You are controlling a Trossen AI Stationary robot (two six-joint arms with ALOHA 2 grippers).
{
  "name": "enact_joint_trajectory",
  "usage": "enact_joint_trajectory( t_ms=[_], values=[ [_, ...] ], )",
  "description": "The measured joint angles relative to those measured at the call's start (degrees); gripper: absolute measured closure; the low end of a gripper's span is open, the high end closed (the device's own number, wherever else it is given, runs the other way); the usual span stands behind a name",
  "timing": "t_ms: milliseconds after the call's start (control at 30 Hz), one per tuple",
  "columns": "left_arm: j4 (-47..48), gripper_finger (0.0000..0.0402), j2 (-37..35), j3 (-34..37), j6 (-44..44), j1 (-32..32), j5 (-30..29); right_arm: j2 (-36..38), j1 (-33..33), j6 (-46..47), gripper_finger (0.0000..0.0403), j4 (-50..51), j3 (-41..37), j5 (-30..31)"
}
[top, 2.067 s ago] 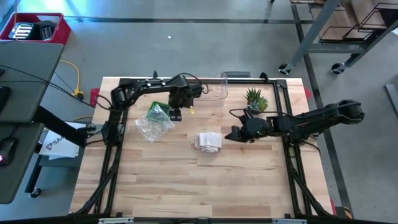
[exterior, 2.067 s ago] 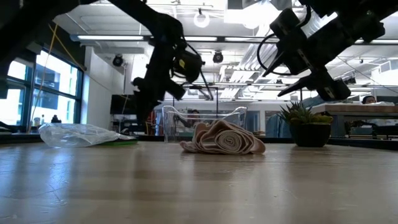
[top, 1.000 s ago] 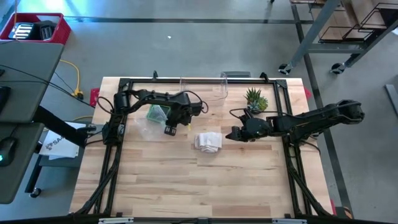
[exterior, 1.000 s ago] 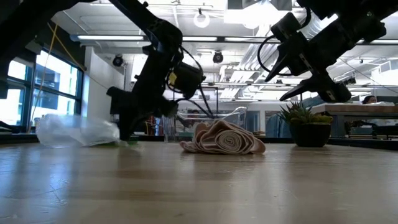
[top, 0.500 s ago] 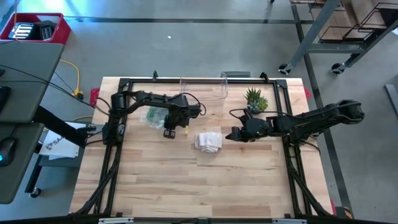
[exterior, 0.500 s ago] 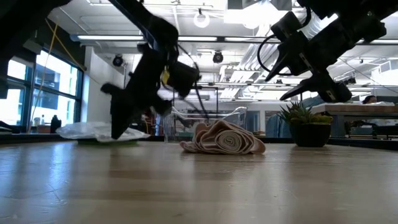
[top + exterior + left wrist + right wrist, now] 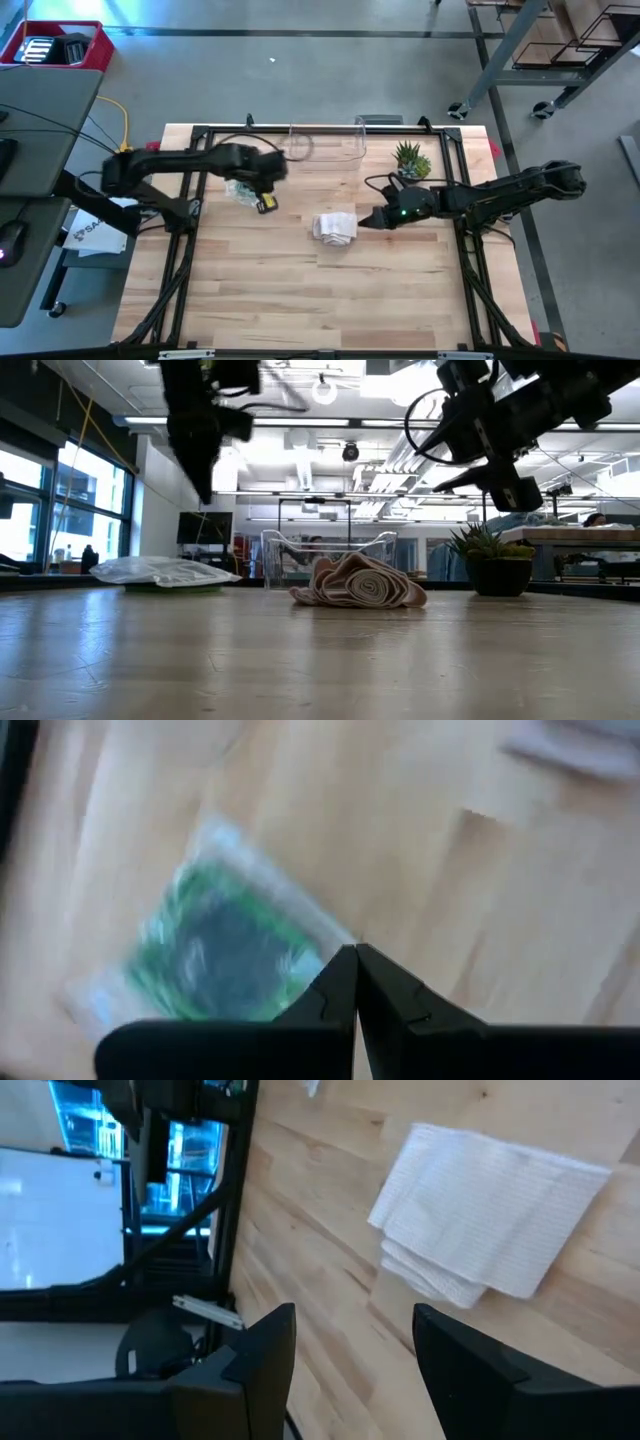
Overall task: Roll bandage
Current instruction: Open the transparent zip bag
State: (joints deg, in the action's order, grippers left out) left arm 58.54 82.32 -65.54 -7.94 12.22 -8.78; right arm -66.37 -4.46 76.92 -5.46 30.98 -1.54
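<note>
The bandage [image 7: 335, 226] is a loose beige-white roll that lies on its side on the wooden table [image 7: 300, 290]; it also shows in the low view [image 7: 360, 582] and the right wrist view [image 7: 490, 1210]. My right gripper [image 7: 368, 218] hovers open just to its right, above the table [image 7: 495, 488], with nothing between its fingers [image 7: 355, 1340]. My left gripper [image 7: 266, 204] is shut and empty [image 7: 355, 952]. It hangs high above the table [image 7: 206, 490], pointing down, over a clear plastic bag [image 7: 215, 955].
The clear plastic bag with something green inside [image 7: 243, 190] lies flat at the table's left [image 7: 165, 572]. A clear container [image 7: 325, 142] stands at the far edge, and a potted plant [image 7: 411, 160] sits far right. The near half of the table is bare wood.
My left gripper has risen from the plastic bag to well above the table, and rolled as it went. The bag, bunched up a second ago, now lies flat on the table.
</note>
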Motion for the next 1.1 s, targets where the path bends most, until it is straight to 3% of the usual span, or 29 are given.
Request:
enact_joint_trajectory(
  t_ms=[167, 333, 533, 733, 933, 1100],
  values=[
    [-4.19, 0.0372, -7.05, 14.89, -24.00, 2.23, 6.55, 0.00, 0.34, -0.04, 0.0210, 0.00, 0.00, 0.03],
    [-9.68, 0.0314, -15.13, 26.24, -50.71, -2.90, 10.23, 0.00, 0.19, -1.07, 0.0210, 0.03, 0.00, -0.42],
    [-20.85, 0.0237, -24.92, 34.95, -75.66, -10.65, -0.35, 0.00, 0.74, -3.89, 0.0210, 0.09, 0.00, -1.22],
    [-28.58, 0.0177, -26.05, 42.35, -95.55, -15.16, -6.33, 0.00, 2.38, -5.61, 0.0210, 0.17, 0.00, -4.47],
    [-36.93, 0.0157, -23.25, 46.10, -107.06, -16.65, -17.17, 0.00, 3.81, -6.93, 0.0210, 0.29, -0.02, -5.23],
    [-37.40, 0.0156, -20.08, 46.12, -110.49, -16.68, -17.81, 0.02, 4.55, -6.93, 0.0210, 0.44, -0.02, -6.25]
  ],
)
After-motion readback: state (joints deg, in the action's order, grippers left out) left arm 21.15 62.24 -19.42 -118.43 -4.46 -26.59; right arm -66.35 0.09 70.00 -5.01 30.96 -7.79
